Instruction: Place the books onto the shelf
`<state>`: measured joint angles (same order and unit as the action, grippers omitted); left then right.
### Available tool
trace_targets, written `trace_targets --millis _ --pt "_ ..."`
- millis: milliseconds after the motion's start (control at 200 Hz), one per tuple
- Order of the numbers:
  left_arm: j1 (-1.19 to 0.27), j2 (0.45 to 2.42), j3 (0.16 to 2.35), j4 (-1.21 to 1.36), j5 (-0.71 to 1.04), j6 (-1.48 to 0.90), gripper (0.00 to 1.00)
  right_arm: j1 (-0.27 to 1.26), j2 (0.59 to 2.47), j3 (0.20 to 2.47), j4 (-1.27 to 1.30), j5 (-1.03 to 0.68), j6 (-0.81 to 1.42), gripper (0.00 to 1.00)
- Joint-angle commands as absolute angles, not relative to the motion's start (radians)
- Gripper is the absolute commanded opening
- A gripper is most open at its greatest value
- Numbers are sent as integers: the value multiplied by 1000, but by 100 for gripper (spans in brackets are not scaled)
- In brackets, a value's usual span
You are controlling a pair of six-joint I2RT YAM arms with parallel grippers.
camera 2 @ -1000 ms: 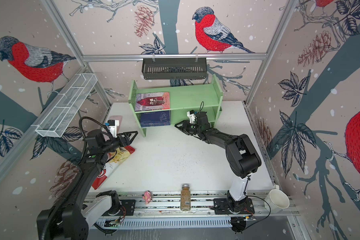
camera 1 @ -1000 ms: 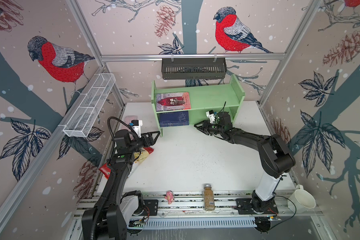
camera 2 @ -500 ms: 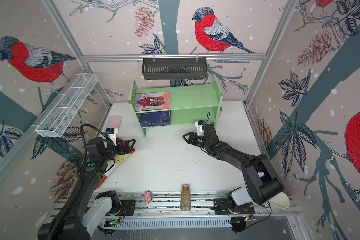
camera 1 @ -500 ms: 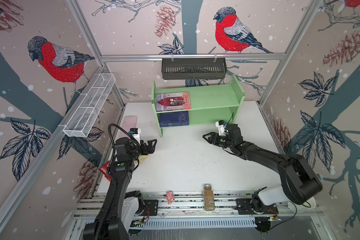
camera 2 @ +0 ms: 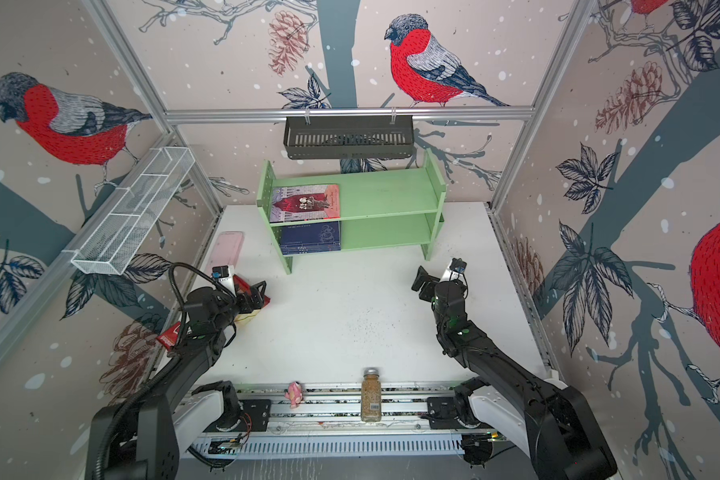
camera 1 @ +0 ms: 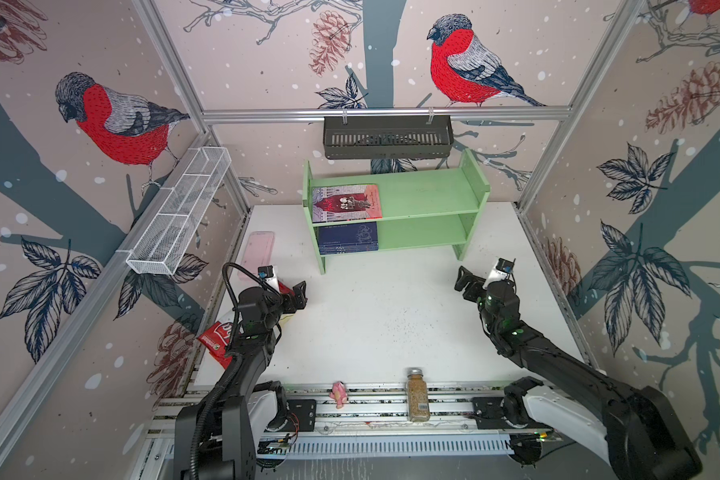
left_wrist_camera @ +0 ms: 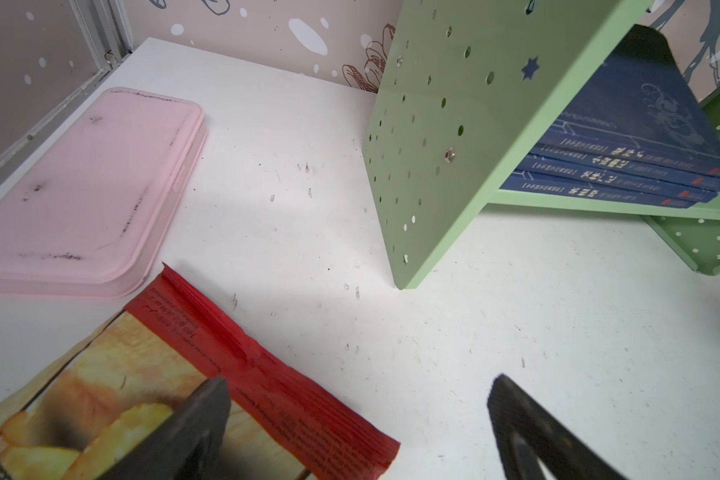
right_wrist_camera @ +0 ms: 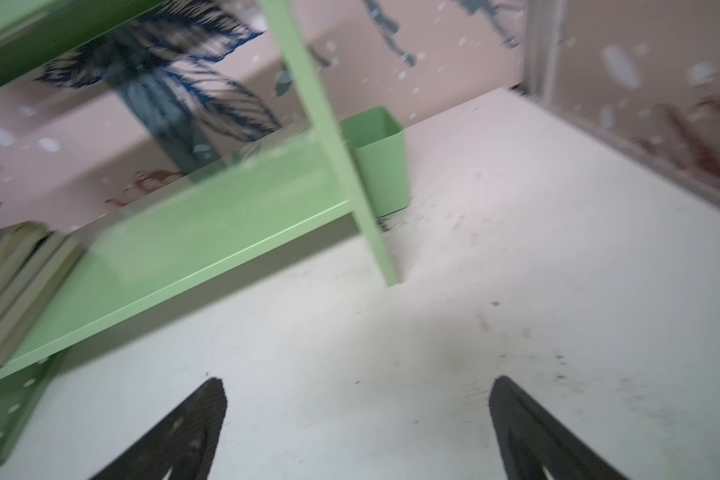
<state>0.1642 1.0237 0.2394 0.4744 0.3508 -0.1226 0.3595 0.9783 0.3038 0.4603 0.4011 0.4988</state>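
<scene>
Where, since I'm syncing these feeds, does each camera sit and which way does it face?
Both top views: overhead at the front, looking down and back at the shelf; left arm and right arm show.
Left wrist: low, facing the shelf's side panel, book stack, pink slab, snack bag; open jaws show.
Right wrist: low, blurred, facing the shelf's lower board and end panel; open jaws show.
Shared: both wrists see the book stack.

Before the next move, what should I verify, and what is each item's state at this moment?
1. Pink-red book lies flat on the shelf's top tier: ok.
2. Four navy books are stacked on the lower tier: ok.
3. Left gripper, jaws open, holding nothing: ok.
4. Right gripper, jaws open, holding nothing: ok.
5. No book in sight on the table: ok.
</scene>
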Motion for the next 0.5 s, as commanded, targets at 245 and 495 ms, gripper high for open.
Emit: trace_targets --millis 245,495 --pt "168 1153 87 1083 309 -97 99 93 805 130 701 444 409 100" --pt "170 1297 88 1305 262 -153 99 -70 818 -17 942 317 293 100"
